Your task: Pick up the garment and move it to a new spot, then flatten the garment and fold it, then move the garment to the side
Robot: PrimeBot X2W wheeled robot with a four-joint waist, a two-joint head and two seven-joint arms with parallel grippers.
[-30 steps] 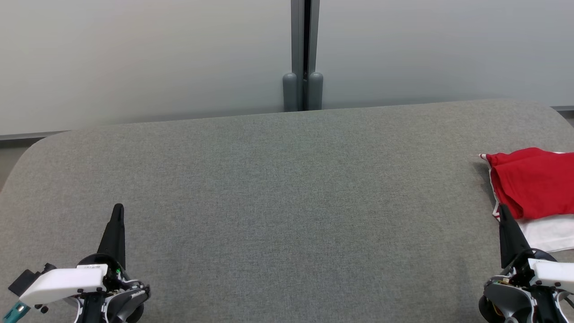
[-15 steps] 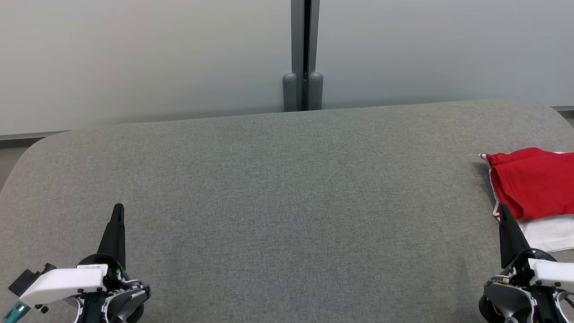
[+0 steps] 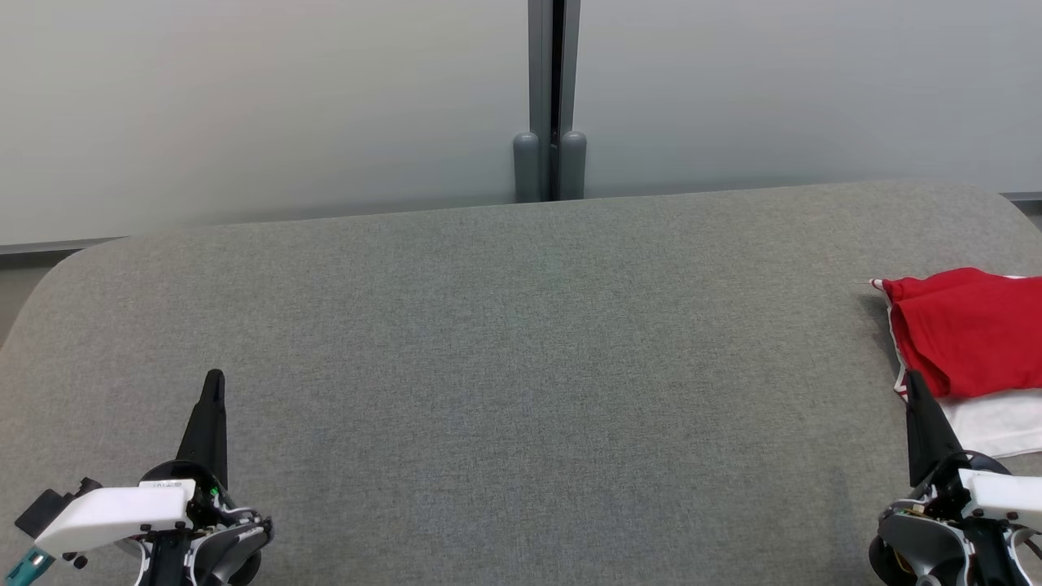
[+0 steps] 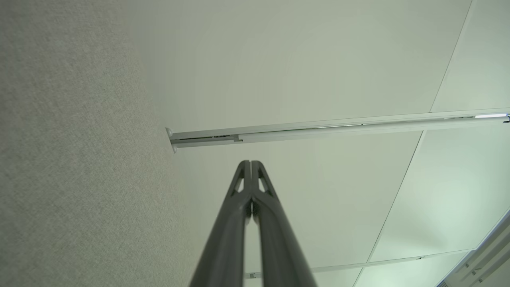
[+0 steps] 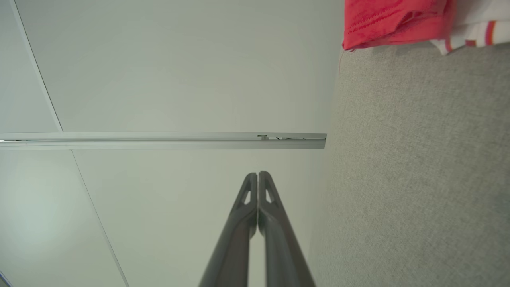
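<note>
A wide grey padded surface point(image 3: 521, 366) takes up most of what I see from my head, its far corners rounded. Behind it stands a pale, plain wall point(image 3: 244, 106), split down the middle by a grey post point(image 3: 553, 98) that ends in two rounded caps at the surface's back edge.

The garment point(image 3: 969, 334) lies on the surface at the far right, on my right side, and the edge of my head view cuts it off. It is folded flat: a red layer lies on top, and a white layer shows below and beside it. From my right wrist I see its near corner at the upper right, with a white striped hem point(image 5: 470, 36) peeking out beside the red cloth.

My right gripper point(image 3: 912, 378) sits at the lower right with its two dark fingers pressed together into one point and nothing between them. From my head, the tip overlaps the garment's lower left corner. In my right wrist view, bare grey fabric lies between my fingers and the cloth, so I am beside it and not touching it.

My left gripper point(image 3: 215, 376) sits at the lower left, well apart from the garment. Its fingers are clenched tip to tip on nothing, and they point toward the wall over the bare grey surface.
</note>
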